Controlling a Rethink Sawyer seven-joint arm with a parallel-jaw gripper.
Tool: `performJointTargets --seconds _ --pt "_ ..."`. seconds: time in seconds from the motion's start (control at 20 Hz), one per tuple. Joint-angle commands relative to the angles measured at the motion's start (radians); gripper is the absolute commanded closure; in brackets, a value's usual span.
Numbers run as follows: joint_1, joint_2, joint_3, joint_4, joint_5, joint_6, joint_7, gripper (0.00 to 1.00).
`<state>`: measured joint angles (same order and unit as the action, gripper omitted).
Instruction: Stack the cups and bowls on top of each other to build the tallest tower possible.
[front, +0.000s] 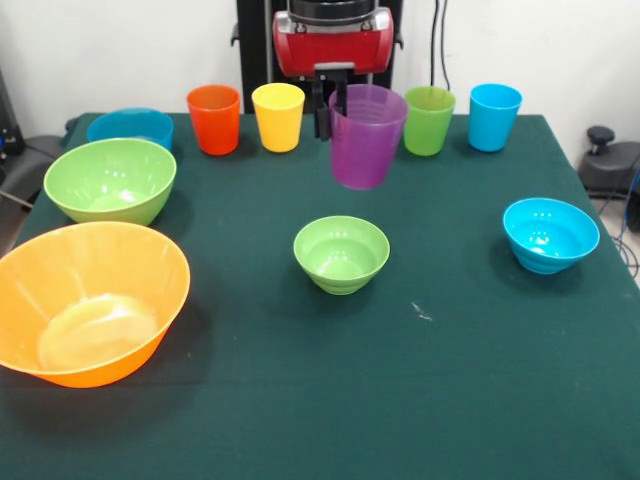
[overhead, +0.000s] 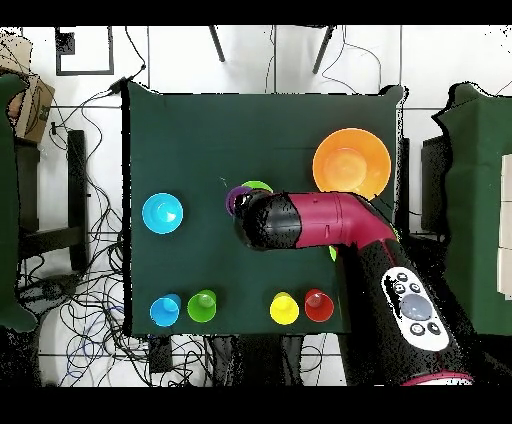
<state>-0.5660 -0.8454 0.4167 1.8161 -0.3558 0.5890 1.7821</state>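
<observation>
My gripper (front: 336, 118) is shut on the rim of the purple cup (front: 366, 135) and holds it upright in the air above the table, behind and slightly right of the small green bowl (front: 341, 253). In the overhead view the purple cup (overhead: 236, 195) peeks out from under the arm (overhead: 320, 222), next to the small green bowl (overhead: 258, 186). The orange cup (front: 214, 118), yellow cup (front: 278, 116), green cup (front: 428, 120) and light blue cup (front: 495, 116) stand in a row at the far edge. The small blue bowl (front: 550, 234) sits at the right. No tower shows.
The large orange bowl (front: 88, 300) sits at the near left, the medium green bowl (front: 110, 180) behind it, and the medium blue bowl (front: 130, 127) at the far left corner. All rest separately on the green table (front: 450, 380).
</observation>
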Motion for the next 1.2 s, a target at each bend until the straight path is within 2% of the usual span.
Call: performJointTargets --seconds 0.05,0.2,0.4,0.8,1.2 --pt "0.030 0.114 -0.014 -0.058 -0.114 -0.099 0.001 1.00" --pt "0.055 0.127 -0.043 -0.075 -0.132 -0.118 0.038 1.00" --pt "0.063 0.152 -0.055 -0.096 -0.145 -0.138 0.037 1.00" --pt "0.063 0.186 -0.068 -0.122 -0.156 -0.160 0.035 1.00" --pt "0.042 0.188 -0.069 -0.114 -0.166 -0.161 0.004 1.00"
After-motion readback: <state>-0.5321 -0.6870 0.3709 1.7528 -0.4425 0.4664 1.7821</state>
